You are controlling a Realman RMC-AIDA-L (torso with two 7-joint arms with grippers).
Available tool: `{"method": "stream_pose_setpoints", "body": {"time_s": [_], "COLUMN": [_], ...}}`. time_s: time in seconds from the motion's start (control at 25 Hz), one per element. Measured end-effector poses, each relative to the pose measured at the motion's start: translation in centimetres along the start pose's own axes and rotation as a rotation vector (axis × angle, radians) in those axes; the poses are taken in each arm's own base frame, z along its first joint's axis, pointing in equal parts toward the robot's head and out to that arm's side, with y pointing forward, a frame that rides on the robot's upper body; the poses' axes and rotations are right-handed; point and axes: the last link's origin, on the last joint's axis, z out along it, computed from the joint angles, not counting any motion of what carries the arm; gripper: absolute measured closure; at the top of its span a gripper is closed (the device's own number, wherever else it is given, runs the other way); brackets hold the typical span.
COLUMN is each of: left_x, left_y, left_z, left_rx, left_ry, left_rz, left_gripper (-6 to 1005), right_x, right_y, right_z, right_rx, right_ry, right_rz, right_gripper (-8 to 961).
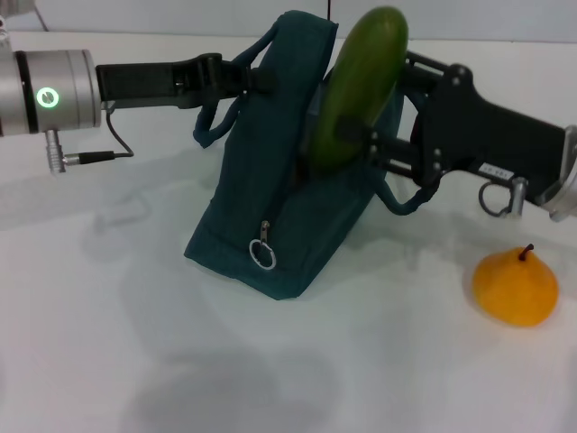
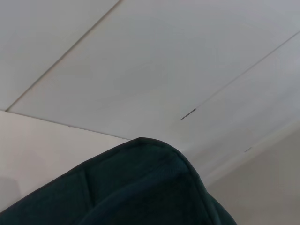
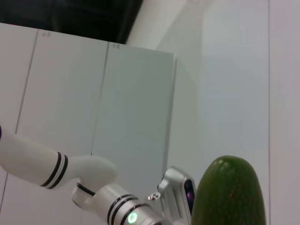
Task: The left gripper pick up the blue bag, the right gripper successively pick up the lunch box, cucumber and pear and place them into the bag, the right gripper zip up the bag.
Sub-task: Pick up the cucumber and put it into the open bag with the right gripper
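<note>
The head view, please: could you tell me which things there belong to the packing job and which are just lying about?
Belonging to the job:
- blue bag, gripped at its top by the left gripper
- cucumber, upright in the right gripper at the bag
- pear, on the table

Lying about:
- nothing visible

Your way into the blue bag [image 1: 270,180] is crowded: the left hand [image 1: 257,79] grips its top edge from the left side, and the right hand [image 1: 374,144] fills the right side, holding the cucumber [image 1: 356,86] nearly upright against the bag's upper right. The pear [image 1: 516,287] sits alone on the table [image 1: 135,361] to the right of the bag and below the right arm, with bare surface all around it. You have wide free room across the table in front of the bag and to its left, beneath the left arm.
</note>
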Motion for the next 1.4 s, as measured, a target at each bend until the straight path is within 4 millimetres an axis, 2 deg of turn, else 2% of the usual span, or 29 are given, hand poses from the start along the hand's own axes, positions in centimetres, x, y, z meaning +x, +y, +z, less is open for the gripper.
{"method": "stream_pose_setpoints", "body": {"time_s": [0.36,0.64,0.92,1.2,1.4], "left_x": [-0.1,-0.4,-0.4,-0.5,-0.5], "left_y": [0.0,-0.2,-0.2,-0.3,-0.3], "left_z": [0.0,-0.2,-0.2,-0.3,-0.3], "left_rx": [0.0,0.004,0.004,0.006,0.006], "left_ry": [-0.001,0.002,0.0,-0.002,0.0], "left_rz": [0.002,-0.005,-0.007,-0.009,-0.01], "left_gripper": [954,954,954,954,954], "right_x": [1.1,2.7,3.5,3.3,2.4], "right_y": [1.5,0.8,1.0,1.2,1.4], "right_z": [0.1,-0.2,0.3,1.0,0.5], "right_rx": [-0.054,0.017,-0.043,-0.127,-0.127], "right_ry": [0.043,0.146,0.245,0.339,0.326], "right_rz": [0.161,0.171,0.237,0.339,0.373], "right_gripper": [332,332,335,344,350]}}
